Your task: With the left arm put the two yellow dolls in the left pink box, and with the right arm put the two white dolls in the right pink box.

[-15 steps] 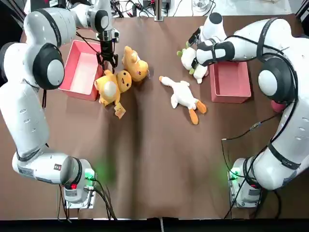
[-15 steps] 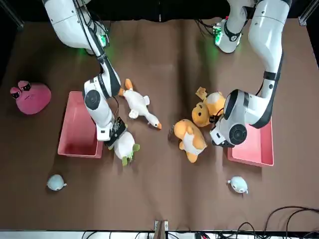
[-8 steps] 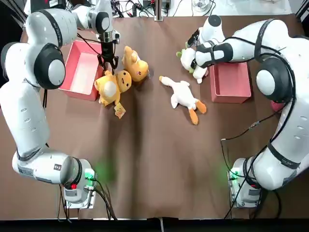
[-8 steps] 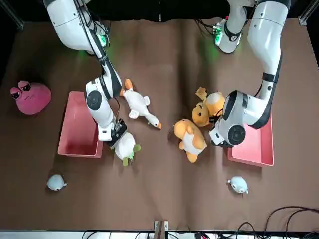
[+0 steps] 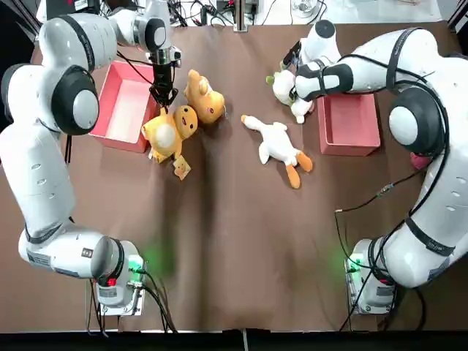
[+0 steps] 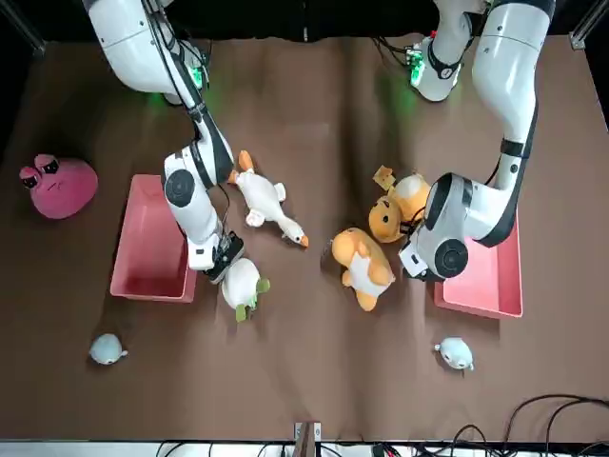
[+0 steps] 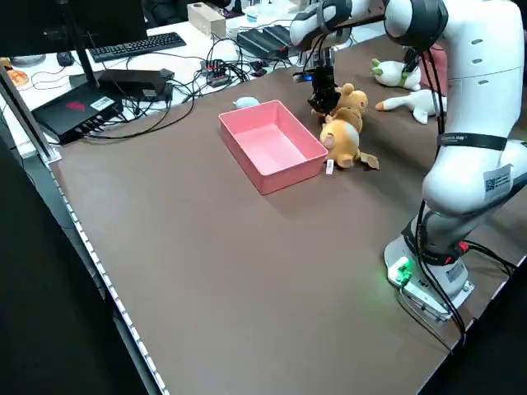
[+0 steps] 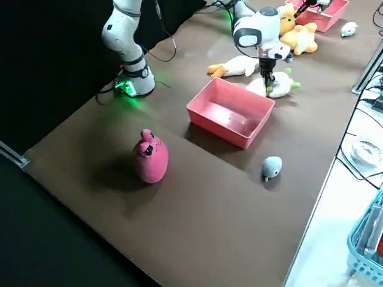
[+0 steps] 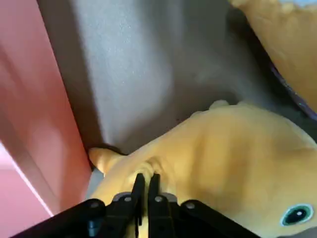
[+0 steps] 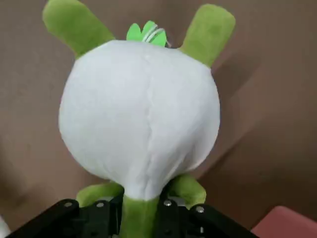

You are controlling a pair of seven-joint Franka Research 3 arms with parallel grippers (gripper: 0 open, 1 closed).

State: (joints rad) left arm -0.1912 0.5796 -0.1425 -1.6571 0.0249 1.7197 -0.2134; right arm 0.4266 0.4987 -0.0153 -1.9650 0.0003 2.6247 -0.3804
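Seen from above, a pink toy sits at the right pink box's four o'clock, the white duck at eight; at ten, the right gripper grips the green-and-white doll. At the left pink box's four o'clock, outside it, the left gripper pinches a yellow doll; another yellow plush lies at three.
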